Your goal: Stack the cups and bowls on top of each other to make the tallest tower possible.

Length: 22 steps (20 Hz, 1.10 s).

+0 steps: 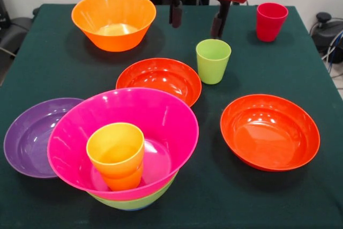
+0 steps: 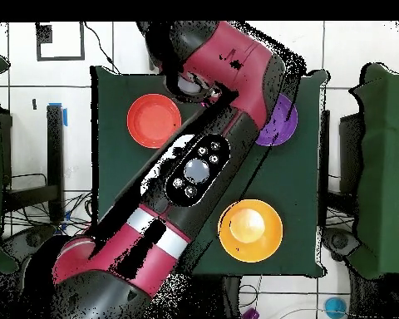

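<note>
The tower (image 1: pixel 126 148) sits at the table's front edge: a magenta bowl (image 1: pixel 161 119) nested in a green bowl (image 1: pixel 134 202), with a yellow cup (image 1: pixel 115 151) standing inside, apparently seated in another orange cup. Left of the tower and partly tucked behind it lies the purple bowl (image 1: pixel 32 132); just behind it is one red bowl (image 1: pixel 159 79), and to its right, apart, the other red bowl (image 1: pixel 269 131). The green cup (image 1: pixel 213 60) stands behind and right of the tower, the orange bowl (image 1: pixel 113 20) and red cup (image 1: pixel 270 21) farther back still.

The gripper (image 1: pixel 198 17) hangs high in front of the green cup and empty, its two fingers spread apart.

These pieces look like thin, light, glossy plastic: stiff enough for a grip but slick, so a cup is best pinched across its rim wall, a bowl by its lip.

In the overhead view the arm covers the tower, the cups and one red bowl. The tower's lowest layers are hard to separate, and no blue bowl is plainly seen.
</note>
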Each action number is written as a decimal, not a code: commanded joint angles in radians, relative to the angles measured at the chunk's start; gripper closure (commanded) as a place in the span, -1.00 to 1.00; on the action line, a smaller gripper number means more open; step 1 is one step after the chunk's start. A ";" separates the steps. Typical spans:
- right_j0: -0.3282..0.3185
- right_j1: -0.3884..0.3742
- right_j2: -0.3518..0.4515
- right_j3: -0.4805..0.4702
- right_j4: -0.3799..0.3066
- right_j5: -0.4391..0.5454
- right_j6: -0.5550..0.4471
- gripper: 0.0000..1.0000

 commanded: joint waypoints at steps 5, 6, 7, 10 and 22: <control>0.032 -0.045 0.204 0.114 -0.102 -0.061 0.123 -1.00; 0.038 -0.049 0.208 0.120 -0.105 -0.064 0.132 -1.00; 0.041 -0.048 0.210 0.119 -0.104 -0.063 0.143 -1.00; 0.054 -0.052 0.211 0.123 -0.102 -0.057 0.174 -1.00; 0.101 -0.059 0.237 0.189 -0.103 -0.120 0.220 -1.00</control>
